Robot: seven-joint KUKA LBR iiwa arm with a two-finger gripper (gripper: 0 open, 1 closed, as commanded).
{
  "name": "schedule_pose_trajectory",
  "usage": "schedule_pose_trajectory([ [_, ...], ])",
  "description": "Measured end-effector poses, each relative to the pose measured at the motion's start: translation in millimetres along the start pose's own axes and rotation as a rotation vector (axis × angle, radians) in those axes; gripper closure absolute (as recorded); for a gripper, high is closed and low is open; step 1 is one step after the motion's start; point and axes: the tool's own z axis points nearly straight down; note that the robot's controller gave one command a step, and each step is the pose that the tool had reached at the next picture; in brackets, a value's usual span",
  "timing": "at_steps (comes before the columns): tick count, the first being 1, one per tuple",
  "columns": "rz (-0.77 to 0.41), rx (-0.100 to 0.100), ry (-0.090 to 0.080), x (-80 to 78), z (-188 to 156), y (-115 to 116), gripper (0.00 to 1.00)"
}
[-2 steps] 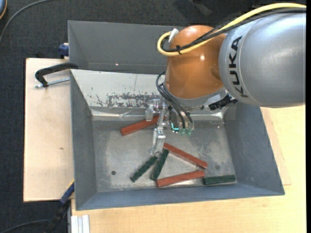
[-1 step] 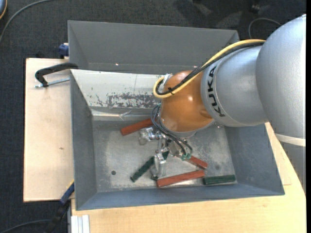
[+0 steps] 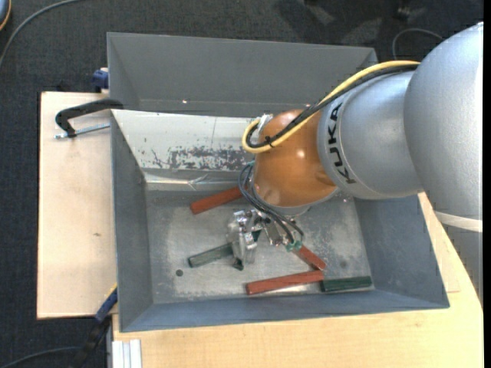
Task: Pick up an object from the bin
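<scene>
**Gripper low at right end of dark green stick, grip unconfirmed**

Gripper (image 3: 241, 245) sits low near the middle of the grey metal bin (image 3: 130, 228), pointing down at the floor. The rounded orange wrist cover (image 3: 288, 167) is above it, and the arm comes in from the right.

Likely target is the thin dark green flat stick (image 3: 205, 257). It lies flat on bare floor, running approx left-right. Its right end is at the gripper tip, touching or just beside it, and the rest sticks out to the left. Jaw gap: can't tell, the tip is too cluttered to read, so no hold confirmed.

Prob. reason for this choice: the stick lies apart from the others, w/ clear room around it. An end grip, not a mid grip, means it could tilt on lift.

Other items:
- Red-brown flat stick (image 3: 216, 200) lies near the back wall.
- Short red piece (image 3: 311, 257) is just right of the gripper.
- Long red stick (image 3: 284, 284) runs along the front wall.
- Dark green marker-like piece (image 3: 345, 284) is at its right end.
</scene>
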Motion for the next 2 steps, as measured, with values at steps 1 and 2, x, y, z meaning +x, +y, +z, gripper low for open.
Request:
schedule_pose_trajectory([
  [1, -0.022, 0.002, -0.012, -3.8, -123.2, 6.0, 1.00],
  [2, -0.030, 0.001, -0.012, 1.0, -183.9, 14.3, 1.00],
])
